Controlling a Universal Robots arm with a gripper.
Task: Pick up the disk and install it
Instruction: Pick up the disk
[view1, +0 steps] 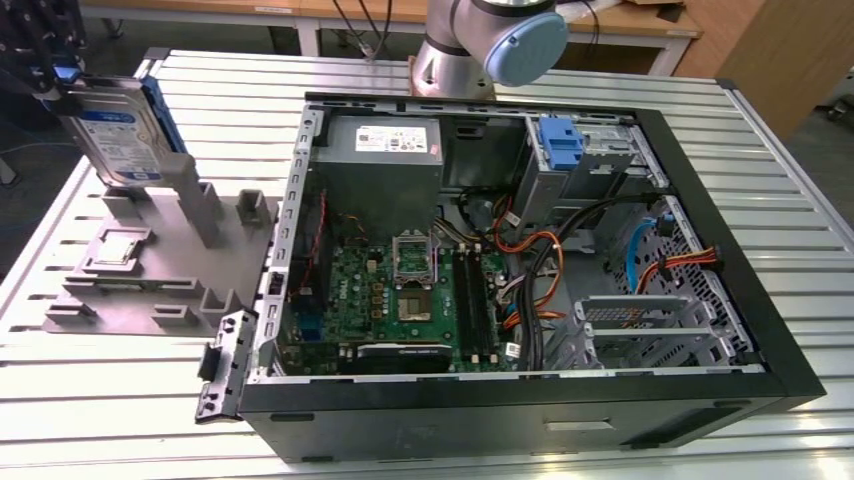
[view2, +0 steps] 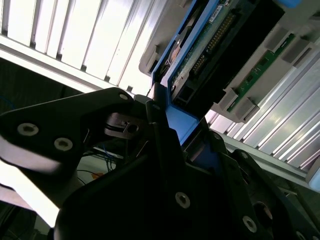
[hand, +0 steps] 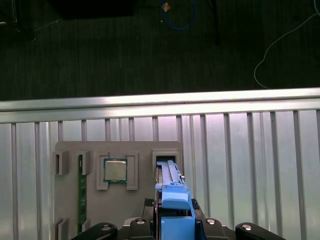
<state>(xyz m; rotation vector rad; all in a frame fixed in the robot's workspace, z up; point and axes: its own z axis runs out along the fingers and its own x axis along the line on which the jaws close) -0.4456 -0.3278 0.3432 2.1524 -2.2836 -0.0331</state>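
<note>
Disk at 10 o'clock in the exterior view, stood on end. Long axis near 12-to-6, top leaning toward 11; labelled face toward the camera, blue bracket along its edges. Gripper at its upper end, fingers clamped on the blue bracket. Lower end close over the grey fixture tray, beside a tall post; whether it is clear of its slot, cannot tell. Tray also carries a processor chip and a green memory stick. Open computer case at 3 o'clock from the tray, just beside it. Blue clip in the drive bay at the case's 1 o'clock, cable bundles across the interior. Arm base at 12 o'clock.
</note>
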